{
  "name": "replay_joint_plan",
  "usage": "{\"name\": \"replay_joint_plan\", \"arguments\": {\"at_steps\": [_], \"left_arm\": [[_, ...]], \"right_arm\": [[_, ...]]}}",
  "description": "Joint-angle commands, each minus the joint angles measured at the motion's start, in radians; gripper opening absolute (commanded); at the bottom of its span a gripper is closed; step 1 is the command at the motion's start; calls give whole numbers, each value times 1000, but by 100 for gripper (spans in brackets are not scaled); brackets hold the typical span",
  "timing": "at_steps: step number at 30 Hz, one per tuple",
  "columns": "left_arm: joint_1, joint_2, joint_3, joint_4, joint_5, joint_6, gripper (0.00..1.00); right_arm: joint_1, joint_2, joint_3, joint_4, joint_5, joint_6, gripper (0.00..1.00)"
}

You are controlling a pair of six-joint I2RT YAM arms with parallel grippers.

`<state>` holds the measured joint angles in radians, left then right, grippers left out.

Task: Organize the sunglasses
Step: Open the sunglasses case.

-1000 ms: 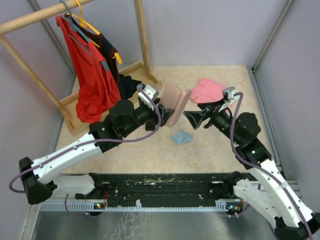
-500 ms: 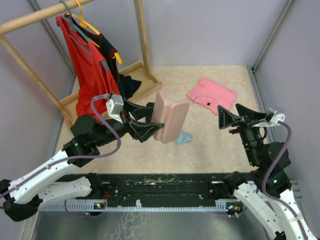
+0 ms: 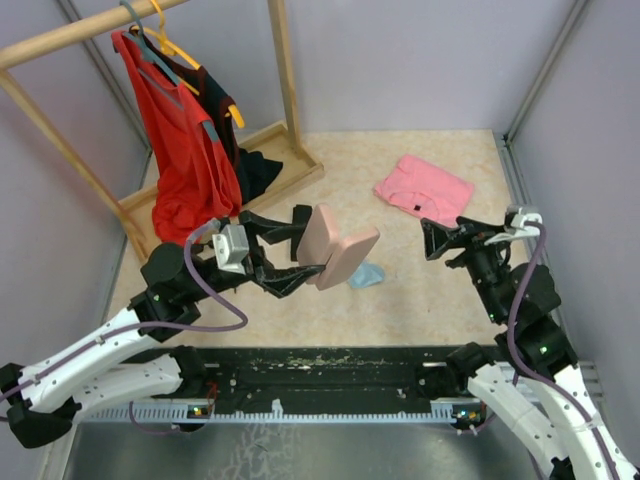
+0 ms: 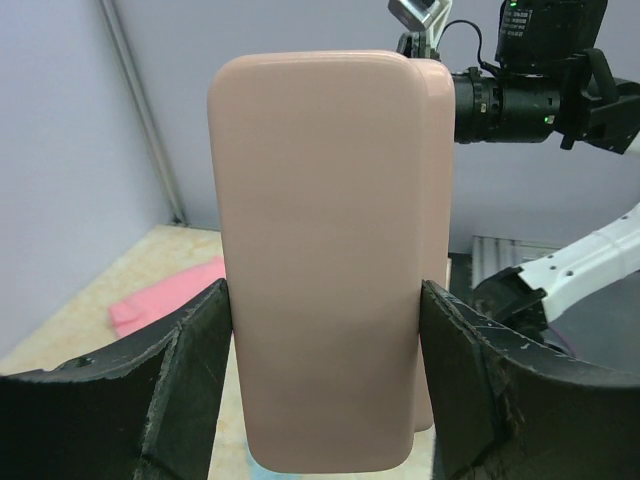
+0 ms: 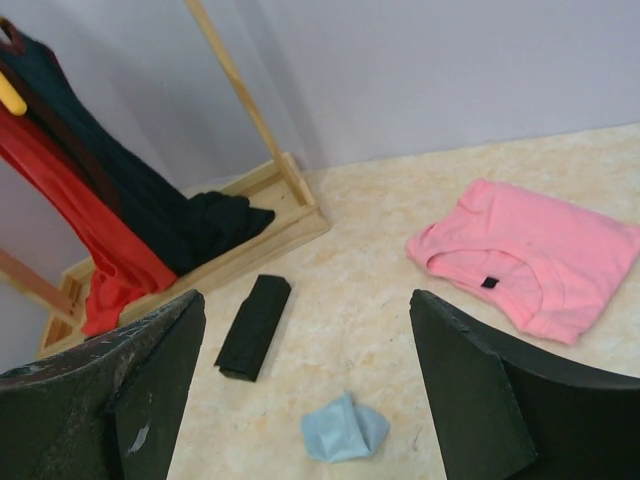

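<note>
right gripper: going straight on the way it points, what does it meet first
Probably bare table between the black case and the blue cloth, though depth is unclear.

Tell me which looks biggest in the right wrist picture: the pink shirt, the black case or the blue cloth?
1. pink shirt, clearly largest.
2 and 3. black case and blue cloth look about alike; the cloth lies nearer the camera, so I won't rank them.
</note>
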<state>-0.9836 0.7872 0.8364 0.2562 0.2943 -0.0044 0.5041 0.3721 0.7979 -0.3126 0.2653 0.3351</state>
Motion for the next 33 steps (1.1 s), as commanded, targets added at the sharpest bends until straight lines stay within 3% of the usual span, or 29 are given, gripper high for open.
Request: {"name": "replay_joint_plan", "arguments": {"at_steps": [1,5,8,16,19,24,28,33], "left_arm": [[3,-21,-2,132,16,172,0],[3,-30,-52,210,47,240,0],[3,-18,-41,211,47,209,0],[3,10,-31,313,-139,-161,0],[2,32,-17,279,-299,-286,0],[3,37,-48,327,-334,-363,0],[3,48,-48,339,-315,-346,0],[3,61,-102,415,-257,-117,0]], "right_arm": [[8,39,59,18,-107,-11,83],[8,38,59,16,-102,-23,83],[8,37,64,8,-100,-24,83],[8,36,60,-7,-66,-7,82],[8,33,53,0,-72,1,82],[8,34,49,12,-87,11,82],[8,37,43,16,-87,23,82],[8,56,31,33,-111,77,81]]}}
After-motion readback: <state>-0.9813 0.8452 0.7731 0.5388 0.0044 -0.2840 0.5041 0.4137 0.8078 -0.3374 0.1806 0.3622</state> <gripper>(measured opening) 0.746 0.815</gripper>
